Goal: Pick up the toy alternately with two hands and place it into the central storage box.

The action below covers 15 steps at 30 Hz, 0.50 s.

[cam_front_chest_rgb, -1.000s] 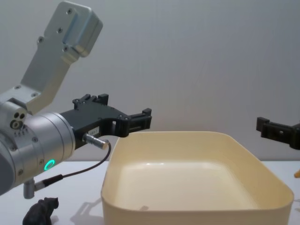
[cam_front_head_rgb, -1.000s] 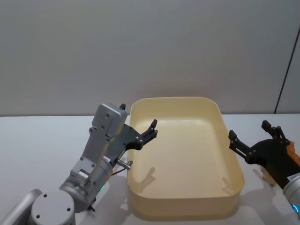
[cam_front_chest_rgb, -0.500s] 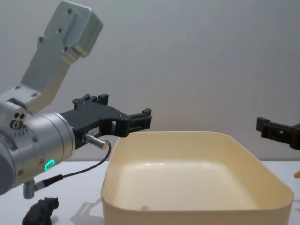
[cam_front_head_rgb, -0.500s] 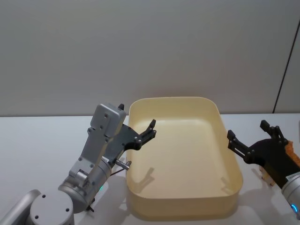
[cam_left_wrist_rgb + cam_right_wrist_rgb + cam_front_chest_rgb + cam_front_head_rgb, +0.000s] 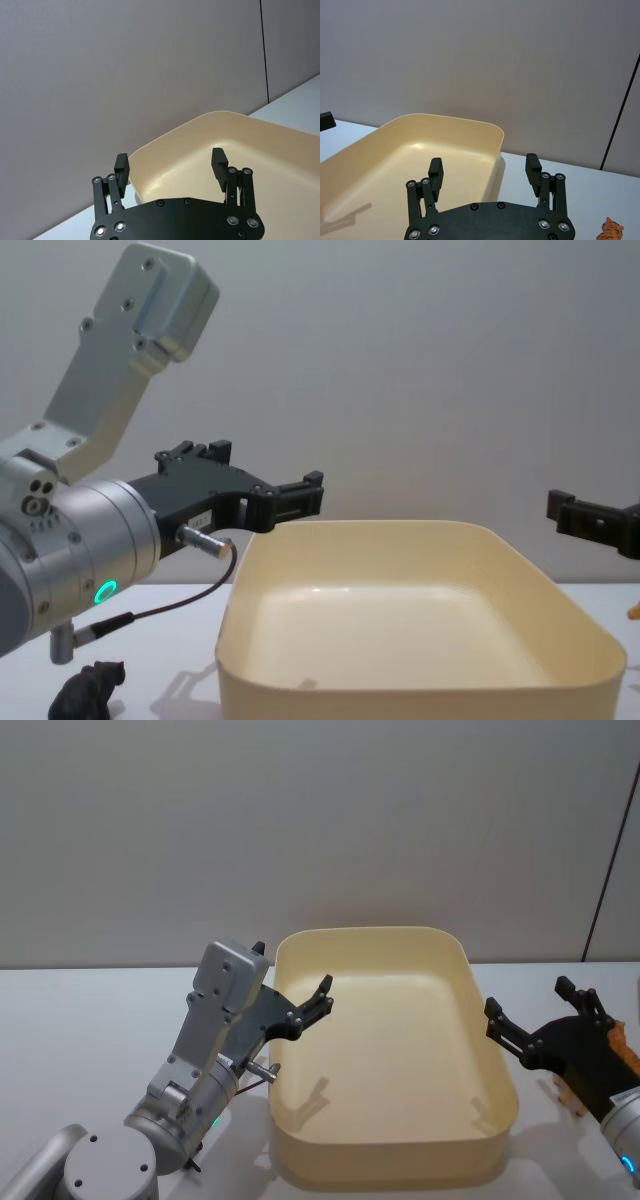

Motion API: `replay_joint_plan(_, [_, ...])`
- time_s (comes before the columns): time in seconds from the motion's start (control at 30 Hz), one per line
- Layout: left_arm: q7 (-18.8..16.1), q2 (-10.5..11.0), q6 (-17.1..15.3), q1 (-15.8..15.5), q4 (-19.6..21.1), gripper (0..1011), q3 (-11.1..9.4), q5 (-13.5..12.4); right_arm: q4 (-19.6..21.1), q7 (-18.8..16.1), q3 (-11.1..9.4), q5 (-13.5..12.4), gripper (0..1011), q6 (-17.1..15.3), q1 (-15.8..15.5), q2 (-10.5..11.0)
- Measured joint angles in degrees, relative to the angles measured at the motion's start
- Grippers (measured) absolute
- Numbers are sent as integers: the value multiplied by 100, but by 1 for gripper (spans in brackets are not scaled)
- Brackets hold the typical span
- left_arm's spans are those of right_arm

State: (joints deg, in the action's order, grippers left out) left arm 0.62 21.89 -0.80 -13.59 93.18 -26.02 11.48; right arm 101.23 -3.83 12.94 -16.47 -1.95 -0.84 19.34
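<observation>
Left gripper [image 5: 170, 160] hangs over the left rim of the storage box [image 5: 390, 1160], fingers spread apart, pointing across the box. Right gripper [image 5: 484, 166] sits just off the box's right side, raised off the table [image 5: 80, 1020], fingers also spread. Dark toy animal [image 5: 88, 690] stands on the table left of the box, under the left arm. Orange tiger toy [image 5: 611, 230] lies right of the box, near the right gripper.

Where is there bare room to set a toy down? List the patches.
Bare: the floor of the cream-yellow plastic tub, and the white table at far left. Crowded: the tub's left rim under the open black left gripper; its right side, with the open black right gripper and orange toy tiger.
</observation>
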Motion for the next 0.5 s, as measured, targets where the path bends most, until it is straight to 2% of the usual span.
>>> replay_joint_plan(0.5, [0, 0, 0, 0, 0, 1002, 0, 0, 0, 0, 0, 0, 1001, 0, 0, 0])
